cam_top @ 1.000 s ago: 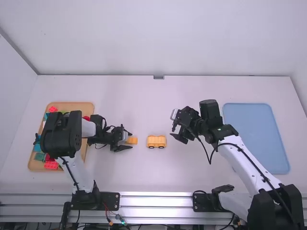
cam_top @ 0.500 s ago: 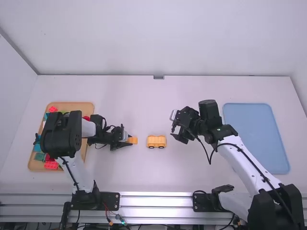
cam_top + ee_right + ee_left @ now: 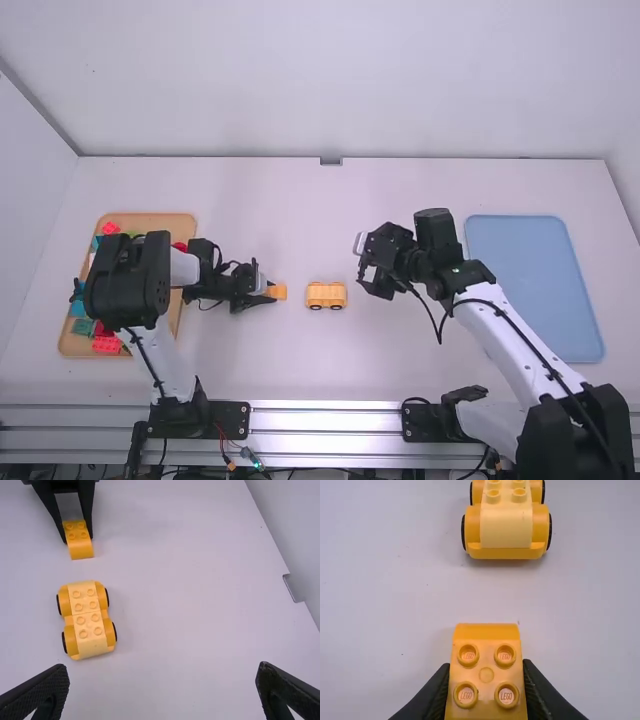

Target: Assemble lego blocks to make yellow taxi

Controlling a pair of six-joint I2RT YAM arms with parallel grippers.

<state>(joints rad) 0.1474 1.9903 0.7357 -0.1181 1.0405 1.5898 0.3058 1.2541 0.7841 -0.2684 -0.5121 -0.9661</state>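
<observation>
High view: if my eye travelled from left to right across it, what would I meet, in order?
Tan tray with coloured bricks → yellow block → yellow car → the right arm's fingers → blue tray.

I hold my left gripper (image 3: 272, 291) low, near the yellow car (image 3: 326, 296) on its left, both fingers closed on a block (image 3: 279, 292). My right gripper (image 3: 364, 266) hangs raised to the car's right and slightly farther out, its two fingers spread wide.
</observation>
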